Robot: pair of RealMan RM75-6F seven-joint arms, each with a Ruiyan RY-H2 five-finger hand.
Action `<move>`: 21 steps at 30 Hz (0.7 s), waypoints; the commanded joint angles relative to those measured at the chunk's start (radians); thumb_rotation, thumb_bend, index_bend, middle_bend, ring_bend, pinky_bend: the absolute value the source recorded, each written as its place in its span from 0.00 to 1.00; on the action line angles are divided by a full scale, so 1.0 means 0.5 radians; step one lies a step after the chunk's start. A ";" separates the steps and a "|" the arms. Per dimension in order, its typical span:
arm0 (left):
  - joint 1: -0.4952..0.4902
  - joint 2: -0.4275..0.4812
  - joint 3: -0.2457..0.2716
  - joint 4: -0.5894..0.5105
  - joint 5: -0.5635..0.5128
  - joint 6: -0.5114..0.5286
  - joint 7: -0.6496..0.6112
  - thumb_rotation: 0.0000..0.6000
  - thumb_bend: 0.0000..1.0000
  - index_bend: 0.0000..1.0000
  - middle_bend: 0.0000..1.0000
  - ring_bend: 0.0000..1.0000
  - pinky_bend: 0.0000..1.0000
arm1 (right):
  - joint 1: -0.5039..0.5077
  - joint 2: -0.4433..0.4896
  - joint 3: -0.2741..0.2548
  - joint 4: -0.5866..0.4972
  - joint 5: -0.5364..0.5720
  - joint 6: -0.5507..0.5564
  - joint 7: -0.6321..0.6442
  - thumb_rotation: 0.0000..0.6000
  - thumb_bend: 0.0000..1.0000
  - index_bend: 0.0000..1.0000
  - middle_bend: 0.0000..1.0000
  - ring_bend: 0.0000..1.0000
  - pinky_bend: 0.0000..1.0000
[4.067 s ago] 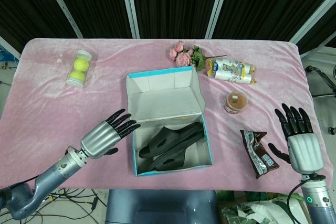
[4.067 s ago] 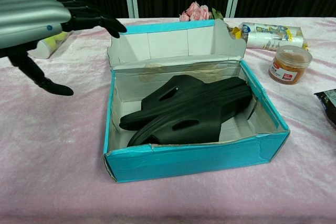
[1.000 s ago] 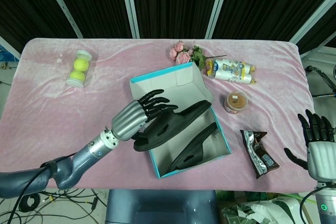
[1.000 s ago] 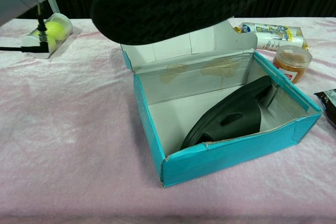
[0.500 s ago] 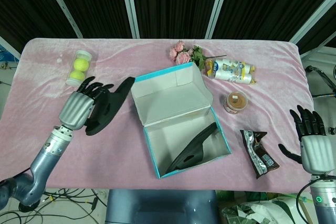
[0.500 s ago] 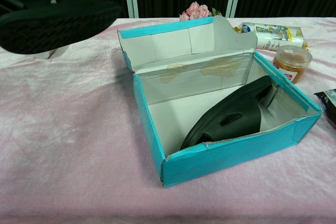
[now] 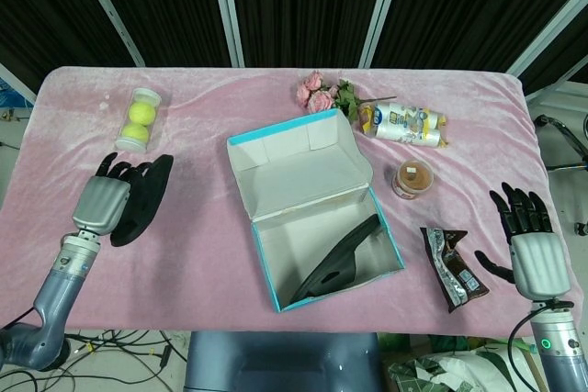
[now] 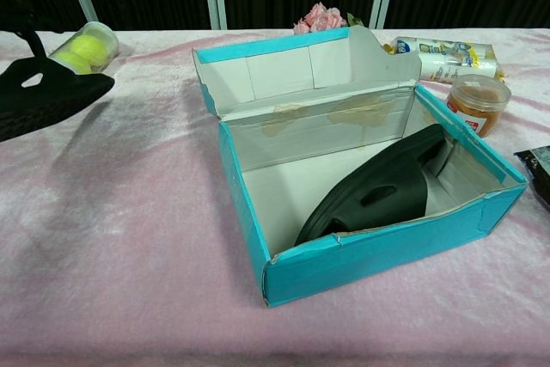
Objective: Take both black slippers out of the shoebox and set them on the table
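Observation:
My left hand point(image 7: 103, 201) holds one black slipper point(image 7: 144, 197) low over the pink cloth at the far left; in the chest view only that slipper point(image 8: 43, 99) shows at the left edge. The teal shoebox point(image 7: 271, 266) stands open mid-table, turned askew. The second black slipper point(image 7: 342, 258) leans inside it against the right wall, also seen as a slipper point(image 8: 382, 186) in the chest view within the shoebox point(image 8: 361, 266). My right hand point(image 7: 531, 243) hovers open at the far right, fingers spread, holding nothing.
A tube of tennis balls point(image 7: 138, 120) lies just behind my left hand. Pink flowers point(image 7: 322, 96), a snack bag point(image 7: 404, 124) and a small jar point(image 7: 413, 178) sit behind and right of the box. A dark wrapper point(image 7: 452, 267) lies next to my right hand.
My left hand has carried the first slipper out of the box, further left and down toward the cloth. The box was twisted earlier and now stays still. My right hand has shifted slightly.

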 commanded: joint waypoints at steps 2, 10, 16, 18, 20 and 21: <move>-0.025 -0.061 0.012 0.017 -0.043 -0.097 0.156 1.00 0.00 0.02 0.14 0.08 0.04 | 0.007 0.004 -0.003 -0.012 -0.006 -0.004 -0.011 1.00 0.09 0.00 0.00 0.00 0.05; 0.064 0.082 0.046 -0.192 0.086 -0.009 0.040 1.00 0.00 0.00 0.07 0.01 0.00 | 0.078 0.060 0.002 -0.052 -0.091 -0.042 -0.015 1.00 0.00 0.00 0.00 0.00 0.05; 0.245 0.203 0.101 -0.271 0.452 0.373 -0.328 1.00 0.00 0.00 0.17 0.07 0.02 | 0.325 0.107 0.014 -0.112 -0.327 -0.235 0.047 1.00 0.04 0.00 0.00 0.00 0.05; 0.291 0.229 0.110 -0.281 0.500 0.457 -0.318 1.00 0.00 0.00 0.17 0.07 0.02 | 0.417 0.103 0.017 -0.103 -0.379 -0.327 0.078 1.00 0.05 0.01 0.01 0.00 0.05; 0.335 0.267 0.125 -0.320 0.532 0.509 -0.330 1.00 0.00 0.00 0.16 0.07 0.02 | 0.525 0.086 0.018 -0.079 -0.437 -0.432 0.100 1.00 0.05 0.04 0.02 0.00 0.05; 0.350 0.286 0.134 -0.338 0.543 0.517 -0.340 1.00 0.00 0.00 0.16 0.07 0.02 | 0.567 0.078 0.016 -0.065 -0.458 -0.478 0.100 1.00 0.05 0.05 0.03 0.00 0.05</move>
